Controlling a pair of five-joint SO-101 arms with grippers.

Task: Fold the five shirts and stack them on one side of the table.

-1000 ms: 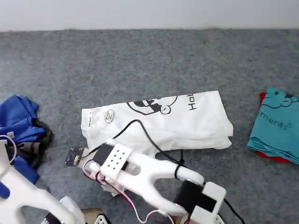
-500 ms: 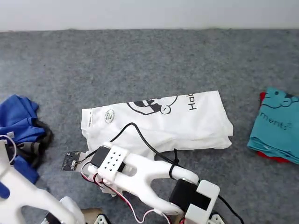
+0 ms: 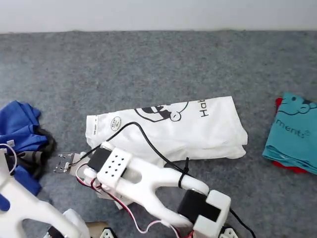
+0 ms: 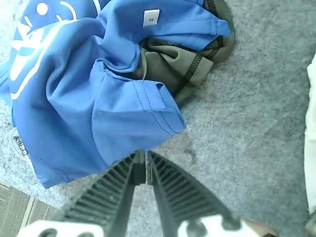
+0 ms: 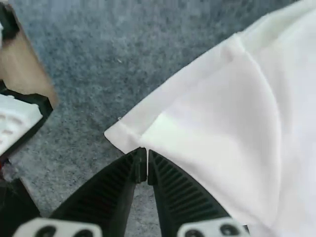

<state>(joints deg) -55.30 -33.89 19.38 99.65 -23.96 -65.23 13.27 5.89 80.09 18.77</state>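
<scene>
On the table (image 3: 148, 64) a shirt (image 3: 168, 129) lies central, a heap (image 3: 22, 134) far left, a stack (image 3: 292, 136) (one shirt on another) far right.

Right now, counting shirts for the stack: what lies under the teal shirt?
A red shirt shows at the teal shirt's edges; the rest of it is covered, so its fold cannot be seen.

This looks like a robotics lab or hobby workroom. A bench (image 3: 163, 59) covered in grey, carpet-like felt meets a plain white wall (image 3: 158, 15). Two white plastic robot arms, the left arm (image 3: 20, 208) and the right arm (image 3: 148, 181), stand at its near edge, with a loose black cable (image 3: 148, 138) and a bare circuit board (image 3: 63, 162) exposed. A white shirt (image 3: 198, 131), a teal shirt (image 3: 292, 136) and a blue shirt (image 3: 20, 126) lie on the felt.
</scene>
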